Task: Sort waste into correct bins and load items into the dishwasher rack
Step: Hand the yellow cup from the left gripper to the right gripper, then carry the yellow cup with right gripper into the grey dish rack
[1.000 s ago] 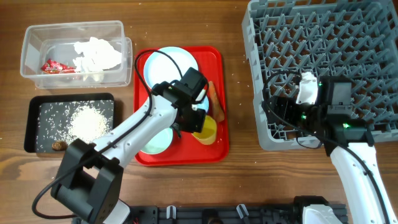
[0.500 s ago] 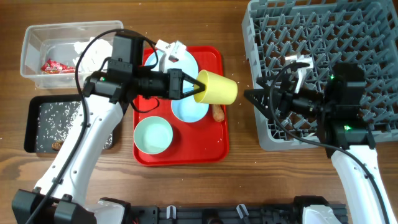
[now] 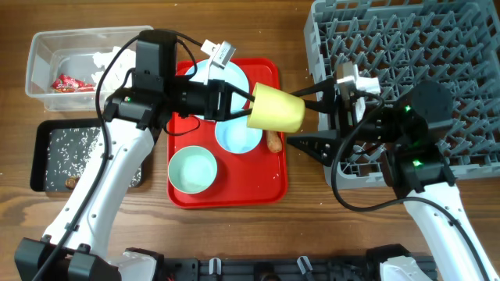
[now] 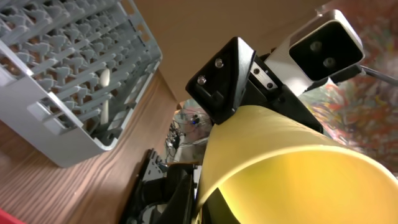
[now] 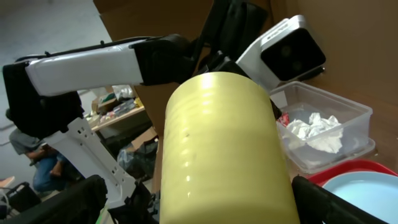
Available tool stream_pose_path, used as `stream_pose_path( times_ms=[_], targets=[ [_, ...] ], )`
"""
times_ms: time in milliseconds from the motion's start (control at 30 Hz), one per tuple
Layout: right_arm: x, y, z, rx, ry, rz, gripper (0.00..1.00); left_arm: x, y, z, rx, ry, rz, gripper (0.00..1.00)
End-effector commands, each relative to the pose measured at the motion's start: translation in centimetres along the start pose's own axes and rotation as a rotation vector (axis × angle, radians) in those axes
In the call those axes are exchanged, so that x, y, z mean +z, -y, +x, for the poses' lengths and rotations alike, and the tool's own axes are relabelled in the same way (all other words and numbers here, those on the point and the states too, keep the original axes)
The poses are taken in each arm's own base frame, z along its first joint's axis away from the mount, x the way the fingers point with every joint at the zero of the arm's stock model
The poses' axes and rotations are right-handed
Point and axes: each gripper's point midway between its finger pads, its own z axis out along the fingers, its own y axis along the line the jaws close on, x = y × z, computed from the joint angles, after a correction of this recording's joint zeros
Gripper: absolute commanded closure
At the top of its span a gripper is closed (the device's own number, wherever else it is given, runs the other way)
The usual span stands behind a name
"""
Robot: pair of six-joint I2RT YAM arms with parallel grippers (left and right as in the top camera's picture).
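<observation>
Left fingers (image 3: 233,95): pinched narrow on the rim of the cup (image 3: 275,109). Cup is held in the air on its side, over the right edge of the red tray (image 3: 266,195), mouth toward the left arm, base toward the right arm.

Right fingers (image 3: 312,144): spread wide, one on each side of the cup's base end. Cannot tell whether they touch it. In the right wrist view the cup (image 5: 217,149) fills the space between them.

On the red tray:
- one bowl (image 3: 193,170) at lower left
- second bowl (image 3: 238,136) at centre, under the cup
- plate (image 3: 234,78) at the top, partly hidden by the left arm
- carrot (image 3: 273,142) just beside the second bowl, by the right edge

Right of the red tray: rack (image 3: 437,47), under the right arm.

Left of the red tray:
- tub (image 3: 55,55) with tissue (image 3: 105,62) and wrapper (image 3: 66,82) inside
- below it, black tray (image 3: 43,156) with rice (image 3: 70,148) and a brown lump (image 3: 72,182)

All rest on the wooden surface (image 3: 312,234).
</observation>
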Motion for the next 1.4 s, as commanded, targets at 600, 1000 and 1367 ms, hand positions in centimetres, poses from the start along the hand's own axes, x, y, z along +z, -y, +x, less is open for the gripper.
stream_pose_path(
  times_ms=[600, 1000, 1367],
  targets=[
    [0.9, 0.7, 0.3, 0.07, -0.011, -0.013, 0.59, 0.5, 0.3, -0.1, 0.023, 0.004, -0.025, 0.76],
    [-8.7, 8.8, -0.2, 0.305, 0.143, 0.458, 0.57, -2.2, -9.4, -0.2, -0.154, 0.147, -0.592, 0.49],
    [-16.4, 12.0, 4.0, 0.455, -0.049, 1.138, 0.58, -3.4, -13.9, 1.5, -0.138, 0.144, -0.967, 0.42]
  ],
)
